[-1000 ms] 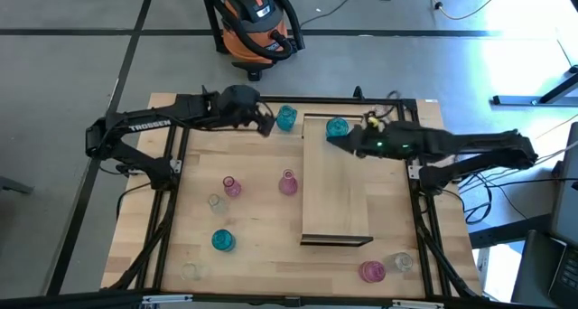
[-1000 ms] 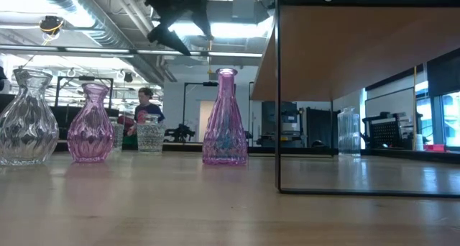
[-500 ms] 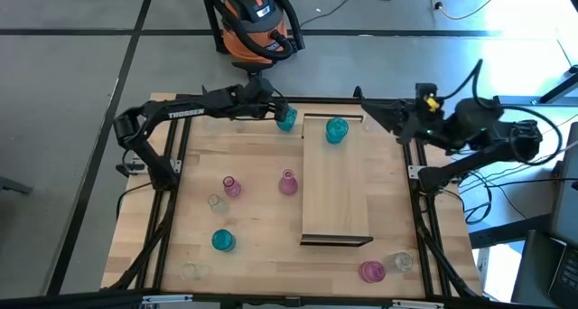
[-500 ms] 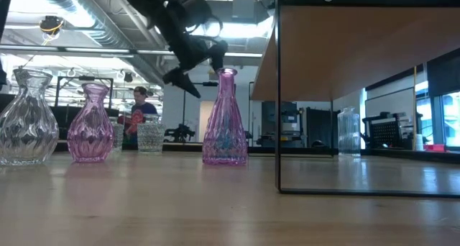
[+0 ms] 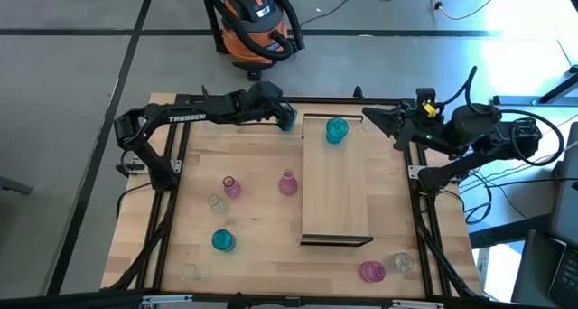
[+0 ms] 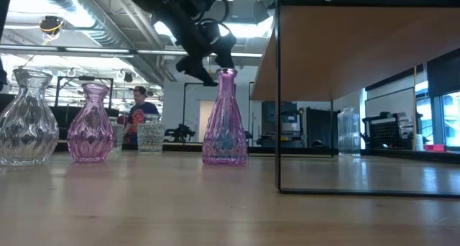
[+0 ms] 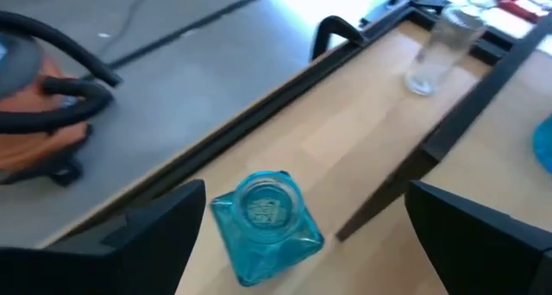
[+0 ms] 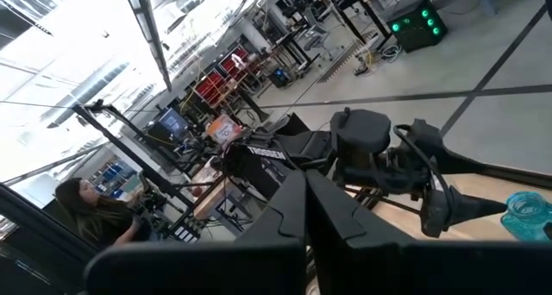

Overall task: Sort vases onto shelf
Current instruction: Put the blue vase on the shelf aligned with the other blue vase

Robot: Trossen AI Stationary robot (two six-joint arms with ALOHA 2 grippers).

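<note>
While the left pincer (image 5: pixel 285 117) hangs with its fingers spread wide at the far edge of the worktop (image 5: pixel 253 246), a teal vase (image 7: pixel 266 224) stands between those fingers (image 7: pixel 151 235) without being gripped; the left wrist view shows bare wood on either side of it. This vase is just left of the shelf's far end. The shelf (image 5: pixel 337 196) is a long light board running from far to near on the right half of the worktop, with a dark edge at its near end. A second teal vase (image 5: pixel 336 129) stands on the shelf at its far end.

On the worktop left of the shelf stand a tall pink vase (image 5: pixel 288 182) just beside the board, a rounder pink vase (image 5: pixel 231 186) further left, a clear vase (image 5: pixel 215 201) touching or nearly touching that one, another teal vase (image 5: pixel 222 240) nearer, and a clear vase (image 5: pixel 190 271) at the near left. At the near right corner, past the shelf's dark end, a pink vase (image 5: pixel 372 271) and a clear vase (image 5: pixel 402 261) stand side by side.

The right pincer (image 5: pixel 368 117) is fully closed on nothing, held above the far right edge of the worktop, well apart from every vase.

An orange vacuum cleaner (image 5: pixel 255 20) sits on the floor beyond the far edge. A person (image 6: pixel 139 111) shows in the room behind in the low view.
</note>
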